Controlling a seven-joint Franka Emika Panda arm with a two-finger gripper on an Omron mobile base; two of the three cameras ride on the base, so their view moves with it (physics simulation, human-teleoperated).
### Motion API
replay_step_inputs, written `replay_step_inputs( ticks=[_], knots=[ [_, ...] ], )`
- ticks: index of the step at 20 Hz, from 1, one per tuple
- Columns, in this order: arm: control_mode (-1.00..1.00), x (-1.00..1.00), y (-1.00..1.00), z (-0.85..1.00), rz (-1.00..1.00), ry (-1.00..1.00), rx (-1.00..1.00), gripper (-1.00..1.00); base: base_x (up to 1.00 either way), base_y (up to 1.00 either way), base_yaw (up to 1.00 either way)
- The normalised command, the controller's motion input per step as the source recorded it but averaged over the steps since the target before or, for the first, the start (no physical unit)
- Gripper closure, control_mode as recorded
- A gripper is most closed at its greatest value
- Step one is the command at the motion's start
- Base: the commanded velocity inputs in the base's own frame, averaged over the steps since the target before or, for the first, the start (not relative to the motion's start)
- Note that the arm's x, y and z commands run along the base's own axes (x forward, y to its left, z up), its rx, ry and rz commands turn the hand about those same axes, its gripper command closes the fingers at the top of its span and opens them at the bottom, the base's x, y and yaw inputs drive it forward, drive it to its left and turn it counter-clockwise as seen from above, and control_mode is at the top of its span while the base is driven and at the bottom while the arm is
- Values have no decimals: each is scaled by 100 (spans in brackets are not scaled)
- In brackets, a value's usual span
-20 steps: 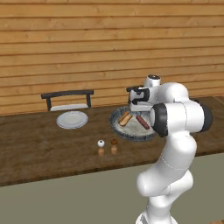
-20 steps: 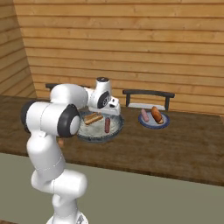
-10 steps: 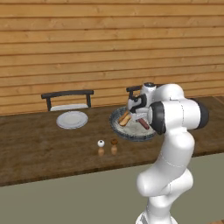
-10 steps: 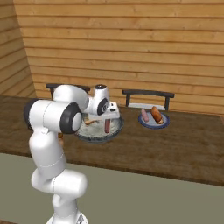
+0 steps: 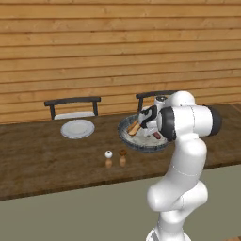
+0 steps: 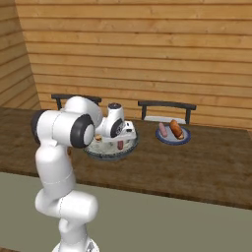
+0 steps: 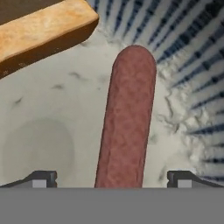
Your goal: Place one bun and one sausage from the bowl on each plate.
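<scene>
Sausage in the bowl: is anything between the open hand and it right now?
Nothing visible is. In the hand view the sausage lies bare on the bowl floor, running up between the two fingertips of the open hand. The bun sits off to one side, apart from the sausage and outside the gap.

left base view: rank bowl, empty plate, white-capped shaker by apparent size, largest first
1. The bowl, though the arm hides part of it.
2. The empty plate, clearly smaller than the bowl at a similar depth.
3. The white-capped shaker, smallest by far, though it stands nearest the camera.
</scene>
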Motion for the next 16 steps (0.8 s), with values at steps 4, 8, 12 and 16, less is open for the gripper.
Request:
replay_step_inputs(
  ticks=[4,8,12,16],
  knots=[
    [-100,0,-1,-18,0,0,0,-100,0,0,0],
    [-100,0,0,-11,0,0,0,100,0,0,0],
    [-100,-10,0,0,0,0,0,100,0,0,0],
    [-100,-24,0,23,0,0,0,100,0,0,0]
  ],
)
